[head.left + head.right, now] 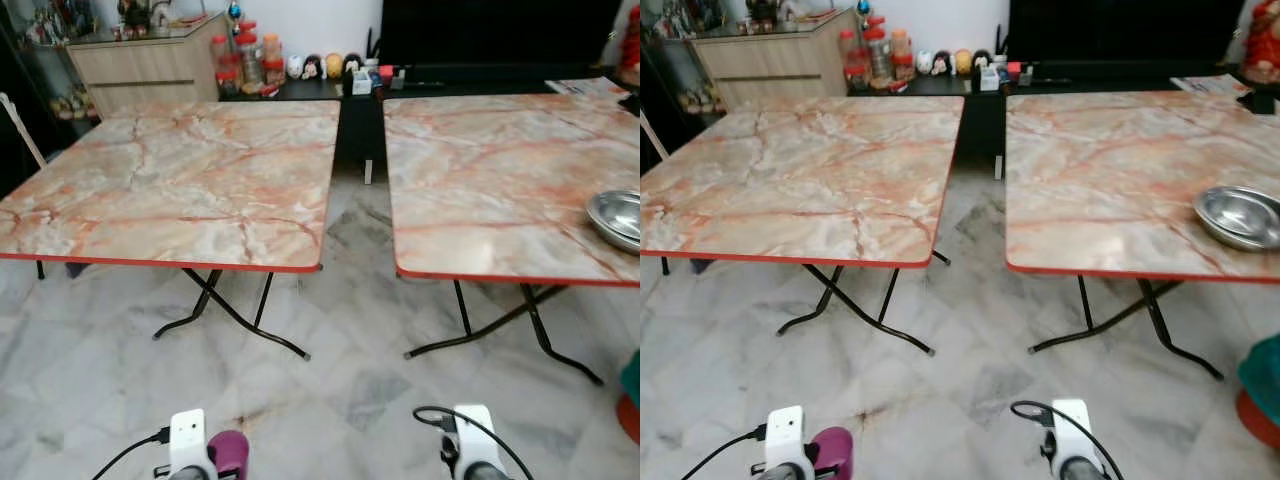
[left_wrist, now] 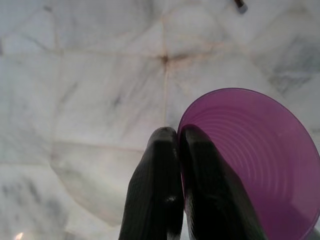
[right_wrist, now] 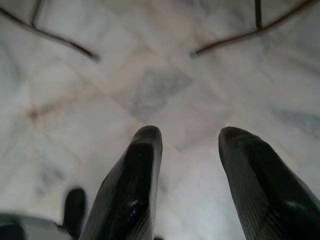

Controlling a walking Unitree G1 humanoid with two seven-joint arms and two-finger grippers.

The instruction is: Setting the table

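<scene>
Low at my left side, my left hand pinches the rim of a purple cup: one finger sits inside the wall, the other outside, and both press together on it. From the head views the cup shows just beside my left wrist, its mouth turned upward. My right hand hangs over the same floor with its fingers spread wide and nothing between them.

Below both hands lie pale grey marble tiles with a brownish stain at one joint.

Farther ahead stand two folding worktops with pink-veined marble tops and red edging, on thin black crossed legs. A gap of bare floor runs between them. On my left is the left worktop. On my right, the right worktop carries a steel bowl near its right edge, toward the front. At the far right corner of that top lies some printed paper and a dark thing I cannot make out.

At the right edge of view, low and close, a teal and orange object shows in part; I cannot tell what it is.

Beyond the worktops a low dark shelf holds red-lidded jars, small figurines and other bits. A wooden cabinet stands at the far left, and a big black screen sits at the far right.
</scene>
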